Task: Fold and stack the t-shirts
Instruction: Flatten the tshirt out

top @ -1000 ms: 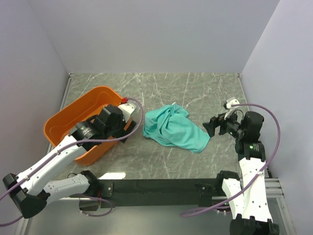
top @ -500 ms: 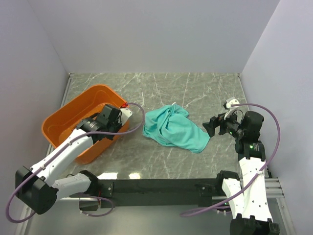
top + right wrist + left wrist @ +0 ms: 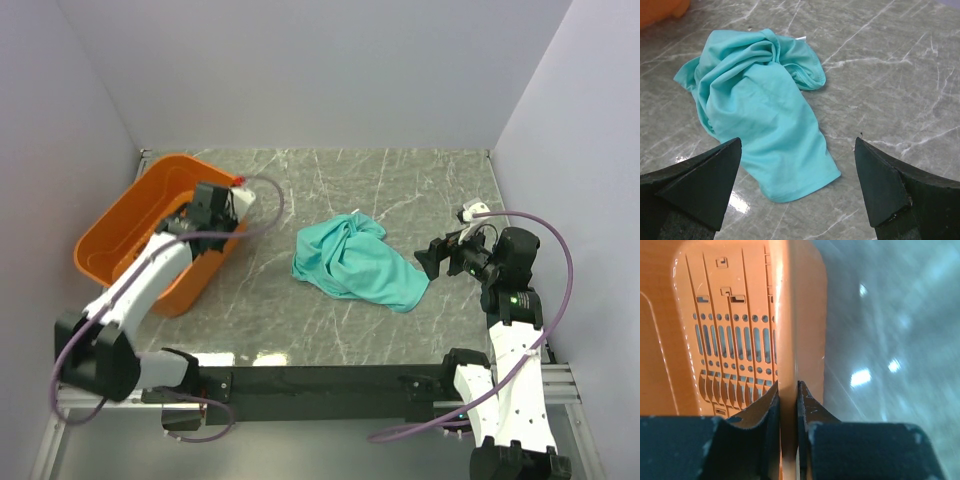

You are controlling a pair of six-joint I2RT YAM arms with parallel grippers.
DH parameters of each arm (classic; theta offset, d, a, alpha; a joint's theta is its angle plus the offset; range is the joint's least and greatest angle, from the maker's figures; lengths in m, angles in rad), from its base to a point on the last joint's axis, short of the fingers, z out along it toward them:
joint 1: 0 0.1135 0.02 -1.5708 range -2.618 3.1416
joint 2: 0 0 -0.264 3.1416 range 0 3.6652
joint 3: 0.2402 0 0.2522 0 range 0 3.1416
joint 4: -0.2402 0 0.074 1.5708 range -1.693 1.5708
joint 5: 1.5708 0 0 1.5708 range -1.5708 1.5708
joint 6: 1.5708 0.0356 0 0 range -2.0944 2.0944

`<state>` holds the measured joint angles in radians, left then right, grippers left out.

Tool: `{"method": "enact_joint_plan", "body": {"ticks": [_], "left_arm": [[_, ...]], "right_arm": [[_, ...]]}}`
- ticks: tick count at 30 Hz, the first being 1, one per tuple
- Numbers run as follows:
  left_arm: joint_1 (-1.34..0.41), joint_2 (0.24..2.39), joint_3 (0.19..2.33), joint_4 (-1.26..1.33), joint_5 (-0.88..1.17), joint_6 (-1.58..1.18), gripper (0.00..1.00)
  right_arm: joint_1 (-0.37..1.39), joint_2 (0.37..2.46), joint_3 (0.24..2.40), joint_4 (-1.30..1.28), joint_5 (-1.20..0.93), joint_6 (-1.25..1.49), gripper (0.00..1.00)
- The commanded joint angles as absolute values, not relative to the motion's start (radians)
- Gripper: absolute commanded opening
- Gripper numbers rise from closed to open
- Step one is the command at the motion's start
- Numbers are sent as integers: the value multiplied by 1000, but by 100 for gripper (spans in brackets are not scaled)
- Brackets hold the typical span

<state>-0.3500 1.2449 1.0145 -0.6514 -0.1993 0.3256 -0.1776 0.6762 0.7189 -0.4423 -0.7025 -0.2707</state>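
Top external view shows one crumpled t-shirt (image 3: 352,262) mid-table, between one orange basket (image 3: 118,242) and the right gripper (image 3: 430,260), whose jaws gape wide, empty. The left gripper (image 3: 788,395) pinches the basket's wall.

Grey veined marble tabletop (image 3: 400,180); plain pale lilac walls (image 3: 310,70) on three sides.

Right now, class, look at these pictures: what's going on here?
The left gripper is shut on the wall of the basket, at the far left of the table. The t-shirt lies crumpled and unfolded mid-table, with nothing holding it. The right gripper is open beside the t-shirt's right end, facing it but not touching. Folding has not begun.
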Motion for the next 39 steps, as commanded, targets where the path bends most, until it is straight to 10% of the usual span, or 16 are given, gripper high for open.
{"method": "enact_joint_plan", "body": {"ticks": [1,14,23,31,39], "left_arm": [[-266,1383,1196,-419,-225,408,0],[-106,1986,1937,-633,-362,111,0],[-95,2077,1988,-646,-370,60,5],[-94,2053,2005,-640,-348,35,59],[-147,1791,1968,-629,-255,23,80]], "right_arm": [[-186,663,739,-429,-722,-279,100],[-183,672,741,-434,-739,-282,100],[-184,676,739,-433,-735,-284,100],[-184,686,738,-431,-723,-285,100],[-186,687,724,-469,-804,-377,100]]}}
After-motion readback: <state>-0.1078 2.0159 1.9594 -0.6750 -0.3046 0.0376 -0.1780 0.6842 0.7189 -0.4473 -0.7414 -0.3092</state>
